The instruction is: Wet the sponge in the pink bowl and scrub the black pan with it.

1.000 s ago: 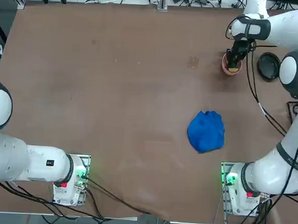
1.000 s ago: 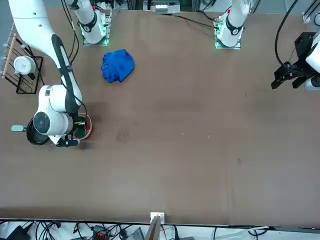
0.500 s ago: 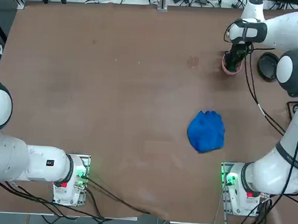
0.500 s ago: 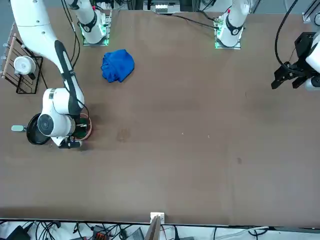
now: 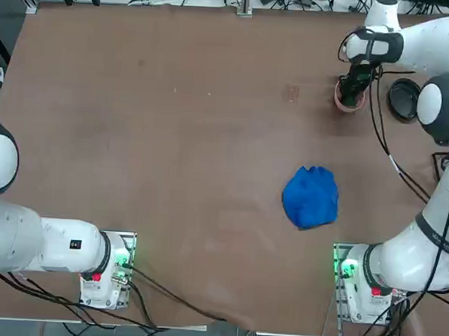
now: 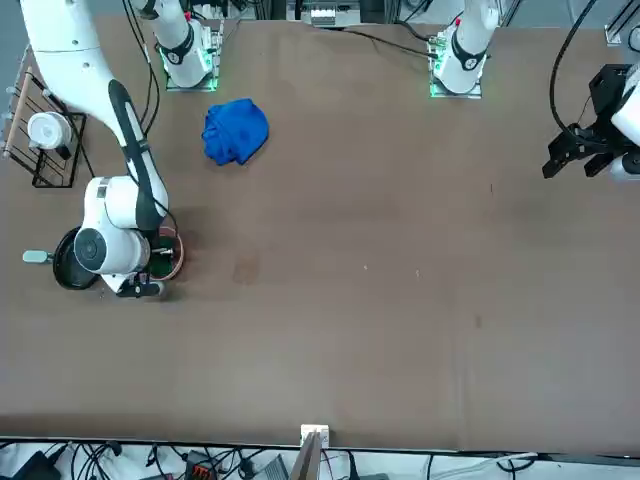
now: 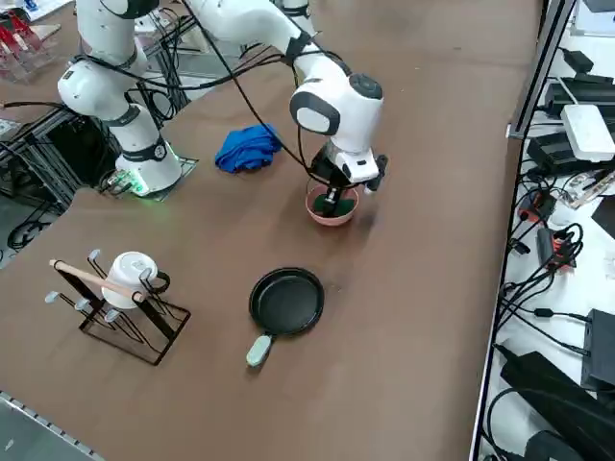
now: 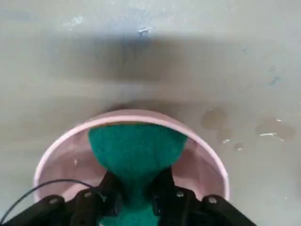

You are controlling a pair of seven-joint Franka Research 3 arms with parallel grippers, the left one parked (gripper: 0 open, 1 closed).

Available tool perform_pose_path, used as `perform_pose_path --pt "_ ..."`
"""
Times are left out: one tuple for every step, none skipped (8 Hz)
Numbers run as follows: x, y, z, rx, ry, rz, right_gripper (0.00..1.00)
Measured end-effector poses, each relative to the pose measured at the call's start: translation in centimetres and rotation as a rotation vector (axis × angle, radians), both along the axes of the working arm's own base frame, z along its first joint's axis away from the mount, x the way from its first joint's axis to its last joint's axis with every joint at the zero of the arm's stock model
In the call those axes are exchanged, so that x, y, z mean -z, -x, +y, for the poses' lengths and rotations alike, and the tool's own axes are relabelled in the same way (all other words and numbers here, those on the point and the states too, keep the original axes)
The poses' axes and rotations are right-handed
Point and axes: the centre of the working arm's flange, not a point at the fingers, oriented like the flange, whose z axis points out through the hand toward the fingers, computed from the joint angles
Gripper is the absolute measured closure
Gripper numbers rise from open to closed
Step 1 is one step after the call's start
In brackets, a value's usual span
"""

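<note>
Pinching the sponge inside the pink bowl, right claw clamped tight, brown table, cables beyond

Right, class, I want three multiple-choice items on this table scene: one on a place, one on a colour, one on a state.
1. Where is the sponge?
A. in the black pan
B. in the pink bowl
C. on the blue cloth

2. What colour is the crumpled cloth?
A. blue
B. yellow
C. white

3. What is the right pincer doing?
A. open above the pan
B. shut on the sponge
C. shut on the pan's handle

Key:
1 B: the sponge sits inside the rim of the pink bowl.
2 A: the blue cloth lies apart from the bowl.
3 B: the right pincer has its fingers pinched on the green block, while the black pan lies untouched nearby.
</note>
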Motion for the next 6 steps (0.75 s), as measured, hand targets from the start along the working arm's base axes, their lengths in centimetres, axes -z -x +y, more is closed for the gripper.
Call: perform_pose_path --pt "-1.9 -0.3 -0.1 0.003 -0.001 -0.001 0.68" --pt "-4.5 -0.4 -0.3 0.008 -0.002 0.004 0.68" --pt "-6.9 -0.2 -1.0 0.020 -0.002 0.009 0.68" --pt "-8.3 0.0 -2.9 0.034 -0.001 0.010 0.68" --pt "-8.8 0.2 -6.1 0.033 -0.005 0.010 0.67" --pt "-8.7 0.6 -10.1 0.025 -0.012 0.016 0.67"
